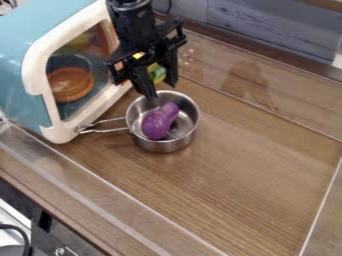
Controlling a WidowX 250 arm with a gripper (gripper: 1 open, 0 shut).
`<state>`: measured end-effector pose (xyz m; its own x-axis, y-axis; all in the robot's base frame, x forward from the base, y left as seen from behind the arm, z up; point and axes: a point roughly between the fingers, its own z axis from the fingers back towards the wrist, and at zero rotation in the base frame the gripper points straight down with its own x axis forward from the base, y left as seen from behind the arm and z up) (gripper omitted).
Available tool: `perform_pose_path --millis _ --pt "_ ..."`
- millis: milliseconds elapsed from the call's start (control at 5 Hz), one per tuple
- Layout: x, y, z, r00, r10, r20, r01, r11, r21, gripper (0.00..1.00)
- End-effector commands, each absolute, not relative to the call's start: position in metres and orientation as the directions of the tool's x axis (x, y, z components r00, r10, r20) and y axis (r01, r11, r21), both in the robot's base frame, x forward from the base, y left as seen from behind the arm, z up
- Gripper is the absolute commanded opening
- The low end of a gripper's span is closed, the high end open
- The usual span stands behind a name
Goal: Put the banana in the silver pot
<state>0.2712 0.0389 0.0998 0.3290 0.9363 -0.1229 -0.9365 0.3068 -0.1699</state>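
The banana (158, 73), yellow with a greenish tip, hangs between the black fingers of my gripper (152, 83), which is shut on it and points steeply down. Just below it sits the silver pot (183, 133), its thin handle (94, 126) pointing left. The gripper hovers over the pot's back rim, and one finger (143, 93) reaches down close to that rim. A purple lumpy toy vegetable (159, 122) lies inside the pot. Most of the banana is hidden by the fingers.
A teal and cream toy oven (54, 60) stands at the left, close to the pot, with an orange dish (68, 83) inside. The wooden tabletop (241, 170) stretches right and forward, with a raised edge (318, 215) at the right.
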Motion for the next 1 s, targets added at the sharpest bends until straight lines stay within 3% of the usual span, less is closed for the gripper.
perform_pose_path --millis 0,200,600,800 --pt "0.275 0.043 0.096 0.398 0.913 -0.087 -0.903 0.374 -0.21 0.0" --pt "0.276 0.05 0.086 0.452 0.89 -0.07 -0.876 0.427 -0.225 0.0" --pt "0.275 0.068 0.084 0.365 0.93 -0.039 -0.91 0.347 -0.226 0.0" --pt "0.276 0.064 0.092 0.375 0.927 -0.024 -0.905 0.36 -0.227 0.0"
